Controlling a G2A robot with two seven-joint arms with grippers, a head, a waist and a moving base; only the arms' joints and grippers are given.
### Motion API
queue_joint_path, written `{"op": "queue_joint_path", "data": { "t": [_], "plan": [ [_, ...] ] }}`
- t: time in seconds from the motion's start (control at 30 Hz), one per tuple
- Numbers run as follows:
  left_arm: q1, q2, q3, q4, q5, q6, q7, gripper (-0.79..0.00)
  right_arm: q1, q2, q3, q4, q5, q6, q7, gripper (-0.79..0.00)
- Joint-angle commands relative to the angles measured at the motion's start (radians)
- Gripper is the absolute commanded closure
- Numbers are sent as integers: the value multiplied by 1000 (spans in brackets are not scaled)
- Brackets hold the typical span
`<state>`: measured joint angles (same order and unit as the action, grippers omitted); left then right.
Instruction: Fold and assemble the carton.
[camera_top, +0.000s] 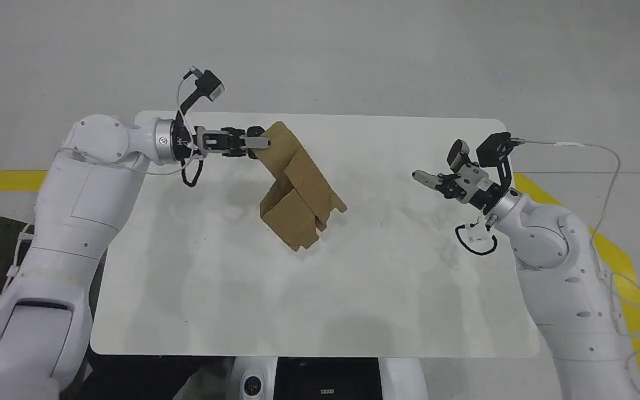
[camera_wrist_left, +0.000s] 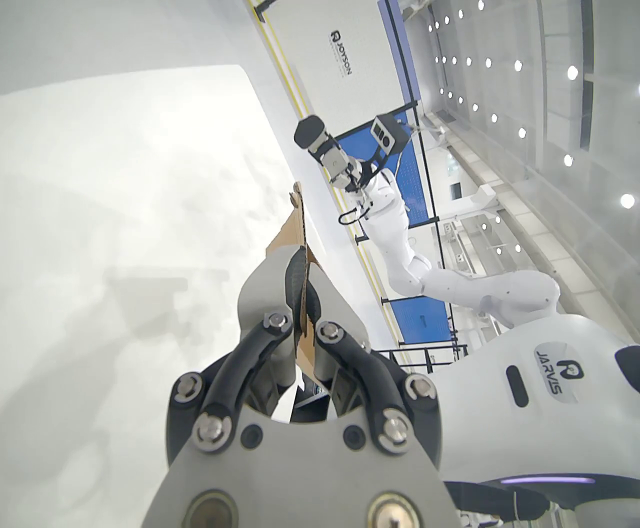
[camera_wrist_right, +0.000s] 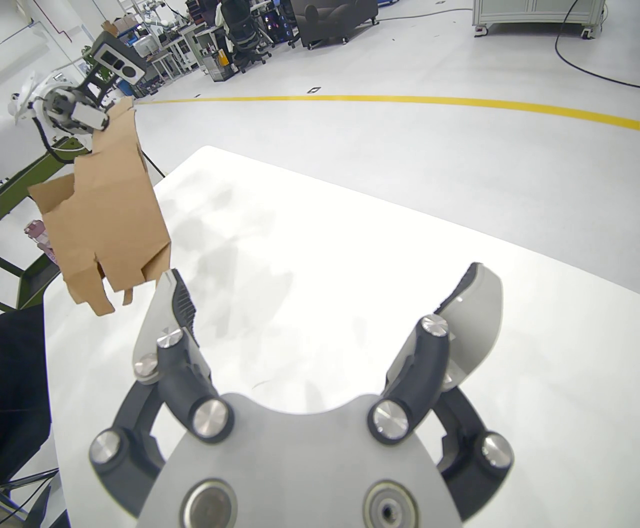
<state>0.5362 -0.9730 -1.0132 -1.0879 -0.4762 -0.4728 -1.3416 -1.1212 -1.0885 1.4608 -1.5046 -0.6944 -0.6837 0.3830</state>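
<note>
While the carton (camera_top: 300, 190) is hung over the table (camera_top: 300, 310), toward its far edge and left of the middle, its upper flap is clamped by the left gripper (camera_top: 258, 143). In the left wrist view the cardboard edge is seen pressed between the two fingers (camera_wrist_left: 260, 287), which are closed tightly on it. The carton is partly opened, and loose flaps are pointed downward. The right gripper (camera_top: 427, 180) is placed above the right part of the table, well apart from the carton. Its fingers (camera_wrist_right: 172, 300) are spread wide, and nothing is held or touched by them.
</note>
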Motion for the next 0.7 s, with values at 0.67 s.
{"op": "queue_joint_path", "data": {
  "t": [0.67],
  "plan": [
    [108, 41, 2, -208, -10, 48, -54, 0, 0, 0, 0, 0, 0, 0, 0, -785]
  ]
}}
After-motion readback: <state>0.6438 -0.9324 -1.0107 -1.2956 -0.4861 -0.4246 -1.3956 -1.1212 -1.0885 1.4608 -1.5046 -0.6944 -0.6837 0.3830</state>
